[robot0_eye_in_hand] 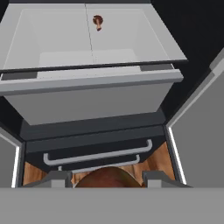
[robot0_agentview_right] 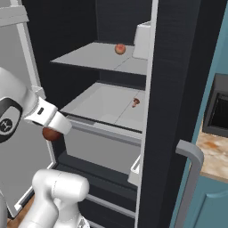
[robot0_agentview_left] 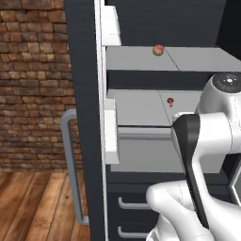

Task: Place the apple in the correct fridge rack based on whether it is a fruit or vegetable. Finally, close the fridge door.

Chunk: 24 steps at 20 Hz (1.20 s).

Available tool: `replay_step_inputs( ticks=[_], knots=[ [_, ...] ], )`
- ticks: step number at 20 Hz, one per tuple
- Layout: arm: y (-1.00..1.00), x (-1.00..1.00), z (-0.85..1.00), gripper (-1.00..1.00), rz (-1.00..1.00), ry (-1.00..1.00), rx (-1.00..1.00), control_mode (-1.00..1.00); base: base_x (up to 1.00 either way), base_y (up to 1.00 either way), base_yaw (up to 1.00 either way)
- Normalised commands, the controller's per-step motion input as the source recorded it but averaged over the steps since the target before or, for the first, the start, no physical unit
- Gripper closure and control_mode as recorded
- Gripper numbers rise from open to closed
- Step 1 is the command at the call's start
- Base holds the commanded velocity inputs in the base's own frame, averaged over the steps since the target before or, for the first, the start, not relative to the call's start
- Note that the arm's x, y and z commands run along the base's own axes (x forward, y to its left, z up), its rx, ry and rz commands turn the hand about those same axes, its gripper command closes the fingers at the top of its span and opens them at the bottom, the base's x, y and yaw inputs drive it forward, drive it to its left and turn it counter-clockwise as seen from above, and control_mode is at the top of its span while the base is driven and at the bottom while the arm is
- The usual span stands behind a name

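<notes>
Hand: hand (robot0_eye_in_hand: 106,180) clamped on the apple, out in front of the open fridge, below the front edge of the drawer-bin.
Apple: apple (robot0_eye_in_hand: 107,178) sits between the two finger tips (robot0_eye_in_hand: 59,178) at the bottom of the hand view; in the right base view it shows as a dark red-brown ball under the wrist (robot0_agentview_right: 51,134).
Upper shelf: fridge rack (robot0_agentview_left: 197,60) carries a peach-pink ball (robot0_agentview_left: 158,50) near the middle of its back edge.
Lower level: pale grey drawer-bin (robot0_eye_in_hand: 92,98) under a glass plate, with a tiny red bit (robot0_eye_in_hand: 97,20) toward its back edge.
Doors: both fridge doors stand open; left door handle (robot0_agentview_left: 69,164) faces the brick wall.
Below: two dark drawers with grey pulls (robot0_eye_in_hand: 98,155) under the bin.
</notes>
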Motion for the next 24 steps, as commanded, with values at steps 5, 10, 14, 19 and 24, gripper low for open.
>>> replay_step_inputs(
  ticks=[5,10,14,19,24],
  knots=[
    [0.0,0.57,0.65,1.0,0.0,-0.03,0.0,-1.0,0.04,0.0,-0.01],
    [0.0,1.0,0.9,1.0,0.0,-0.09,0.0,-1.0,0.0,0.0,0.0],
    [0.0,0.95,0.49,1.0,0.0,-0.16,0.0,-1.0,0.0,0.0,0.0],
    [-0.25,0.89,0.05,1.0,0.0,-0.14,0.0,-1.0,0.0,0.0,0.0],
    [-0.36,0.74,0.15,1.0,0.0,-0.06,0.0,-1.0,0.0,0.0,0.0]
  ],
)
